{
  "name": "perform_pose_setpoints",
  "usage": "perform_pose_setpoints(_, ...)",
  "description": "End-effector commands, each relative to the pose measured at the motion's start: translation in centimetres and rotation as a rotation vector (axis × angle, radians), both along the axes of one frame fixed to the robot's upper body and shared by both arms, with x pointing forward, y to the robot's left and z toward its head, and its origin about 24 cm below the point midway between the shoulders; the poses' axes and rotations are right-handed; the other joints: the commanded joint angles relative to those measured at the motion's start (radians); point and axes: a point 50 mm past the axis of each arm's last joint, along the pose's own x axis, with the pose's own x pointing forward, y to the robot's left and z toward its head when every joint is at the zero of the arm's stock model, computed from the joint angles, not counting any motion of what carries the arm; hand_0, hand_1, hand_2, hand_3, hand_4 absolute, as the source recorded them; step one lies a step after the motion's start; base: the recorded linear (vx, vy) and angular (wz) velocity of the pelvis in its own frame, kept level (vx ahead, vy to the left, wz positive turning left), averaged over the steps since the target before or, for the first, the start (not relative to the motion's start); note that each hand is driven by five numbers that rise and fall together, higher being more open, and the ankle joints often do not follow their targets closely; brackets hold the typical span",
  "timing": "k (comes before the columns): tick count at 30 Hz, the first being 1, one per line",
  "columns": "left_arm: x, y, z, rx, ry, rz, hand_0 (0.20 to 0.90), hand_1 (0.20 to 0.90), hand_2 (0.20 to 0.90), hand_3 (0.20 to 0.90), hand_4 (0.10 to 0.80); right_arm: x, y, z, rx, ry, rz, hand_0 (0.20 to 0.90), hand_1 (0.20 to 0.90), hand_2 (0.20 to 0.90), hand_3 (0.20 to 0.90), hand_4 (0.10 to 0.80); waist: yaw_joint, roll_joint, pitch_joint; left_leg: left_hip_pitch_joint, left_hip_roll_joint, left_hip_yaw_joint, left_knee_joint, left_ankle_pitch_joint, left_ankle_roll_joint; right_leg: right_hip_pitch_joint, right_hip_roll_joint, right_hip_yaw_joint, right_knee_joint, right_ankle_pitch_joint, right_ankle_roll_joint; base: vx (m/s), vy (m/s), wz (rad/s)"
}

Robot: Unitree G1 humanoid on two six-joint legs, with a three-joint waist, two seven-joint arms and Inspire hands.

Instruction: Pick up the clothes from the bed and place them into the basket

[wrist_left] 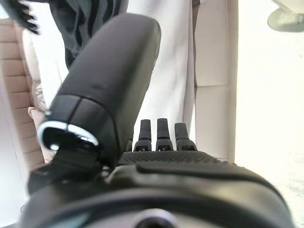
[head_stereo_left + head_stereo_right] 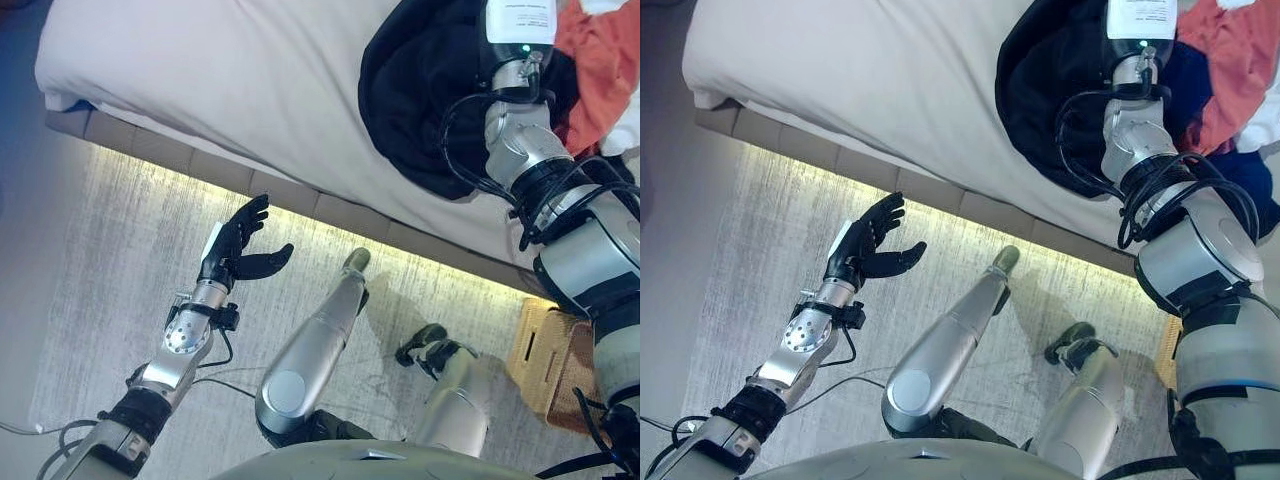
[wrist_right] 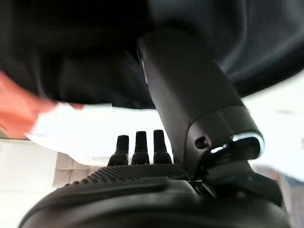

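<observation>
A black garment [image 2: 430, 90] lies heaped on the white bed [image 2: 230, 70], with an orange-red garment [image 2: 605, 70] and a navy one [image 2: 1185, 80] beside it at the far right. My right arm reaches over the black heap, and its hand is beyond the top edge of the eye views. In the right wrist view, the right hand [image 3: 142, 183] is open, its thumb and straight fingers just below the black garment [image 3: 71, 57], holding nothing. My left hand [image 2: 240, 245] hangs open over the rug, short of the bed's edge.
A wicker basket [image 2: 550, 360] stands on the floor at the lower right, near the bed's side. The padded bed frame [image 2: 250, 185] runs diagonally across the view, lit from below. A pale rug [image 2: 120, 250] covers the floor under my left arm.
</observation>
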Motion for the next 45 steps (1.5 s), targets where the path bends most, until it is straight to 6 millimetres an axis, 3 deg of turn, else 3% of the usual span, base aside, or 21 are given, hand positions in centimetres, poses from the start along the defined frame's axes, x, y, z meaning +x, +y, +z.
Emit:
perform_pose_setpoints(1,-0.1,1.5,3.2,-0.047,-0.180,0.008,0.900,0.900,0.900,0.900,0.800,-0.9,1.8,7.7,-0.231,-0.119,0.018,0.900,0.900,0.900,0.900,0.800,0.030,0.009,-0.017,-0.036,0.008,0.018,0.077,-0.085,0.064,-0.035,0.050,0.035,0.121,0.038,-0.039,-0.022,0.037,-0.10)
perform_pose_setpoints(6,-0.4,1.6,3.4,-0.065,-0.193,0.009,0.900,0.900,0.900,0.900,0.800,-0.5,1.5,6.9,-0.241,0.041,-0.007,0.900,0.900,0.900,0.900,0.800,0.036,0.022,-0.017,-0.111,-0.009,0.014,0.135,-0.089,0.070,-0.122,0.056,0.048,0.182,0.015,-0.044,-0.013,0.023,-0.01)
perform_pose_setpoints(10,-0.8,2.2,3.8,-0.067,-0.211,0.028,0.900,0.900,0.900,0.900,0.800,-0.3,-0.2,5.8,-0.187,0.209,-0.146,0.900,0.900,0.900,0.900,0.800,0.045,0.029,-0.017,-0.167,-0.014,0.014,0.185,-0.096,0.074,-0.183,0.065,0.050,0.232,-0.007,-0.055,-0.004,0.006,0.01)
perform_pose_setpoints(19,-1.1,2.1,4.9,-0.075,-0.260,-0.002,0.900,0.900,0.900,0.900,0.800,-0.7,-2.4,5.7,0.020,0.259,-0.268,0.900,0.900,0.900,0.900,0.800,0.052,0.048,-0.017,-0.220,-0.029,0.020,0.241,-0.101,0.075,-0.234,0.083,0.055,0.283,-0.030,-0.066,-0.009,-0.014,0.07)
perform_pose_setpoints(20,-1.1,2.1,5.1,-0.079,-0.265,-0.003,0.900,0.900,0.900,0.900,0.800,-0.8,-2.6,5.9,0.037,0.243,-0.262,0.794,0.794,0.794,0.776,0.676,0.052,0.049,-0.017,-0.222,-0.029,0.020,0.244,-0.102,0.075,-0.238,0.085,0.055,0.286,-0.032,-0.066,-0.024,-0.007,0.04)
perform_pose_setpoints(21,-1.1,2.2,5.1,-0.079,-0.268,-0.004,0.900,0.900,0.900,0.900,0.800,-0.8,-2.7,6.0,0.054,0.236,-0.254,0.794,0.794,0.794,0.776,0.676,0.051,0.049,-0.017,-0.222,-0.027,0.022,0.244,-0.101,0.075,-0.238,0.086,0.056,0.286,-0.032,-0.067,-0.031,-0.006,0.04)
perform_pose_setpoints(22,-1.1,2.1,5.3,-0.082,-0.272,-0.003,0.900,0.900,0.900,0.900,0.800,-0.8,-2.8,6.2,0.065,0.224,-0.245,0.469,0.469,0.469,0.398,0.298,0.050,0.051,-0.017,-0.224,-0.027,0.024,0.247,-0.100,0.074,-0.241,0.088,0.057,0.288,-0.033,-0.068,-0.029,-0.003,0.05)
perform_pose_setpoints(23,-1.1,2.1,5.3,-0.083,-0.274,-0.003,0.900,0.900,0.900,0.900,0.800,-0.9,-2.7,6.4,0.065,0.214,-0.238,0.300,0.300,0.300,0.200,0.100,0.048,0.052,-0.017,-0.222,-0.025,0.025,0.246,-0.099,0.073,-0.242,0.089,0.059,0.290,-0.035,-0.068,-0.028,0.001,-0.04)
perform_pose_setpoints(31,-1.2,2.4,5.1,-0.085,-0.255,0.014,0.900,0.900,0.900,0.900,0.800,-1.3,-2.8,8.1,0.031,0.063,-0.170,0.300,0.300,0.300,0.200,0.100,0.033,0.046,-0.017,-0.159,0.002,0.043,0.199,-0.088,0.068,-0.185,0.088,0.055,0.254,-0.016,-0.065,-0.018,-0.003,-0.11)
perform_pose_setpoints(45,0.2,2.7,5.3,-0.042,-0.215,0.036,0.900,0.900,0.900,0.900,0.800,-2.0,-4.3,8.5,0.168,-0.123,-0.095,0.300,0.300,0.300,0.200,0.100,-0.006,-0.023,-0.017,0.181,0.075,0.070,-0.094,-0.036,0.042,0.172,0.064,0.011,-0.064,0.087,-0.030,0.002,-0.028,-0.09)
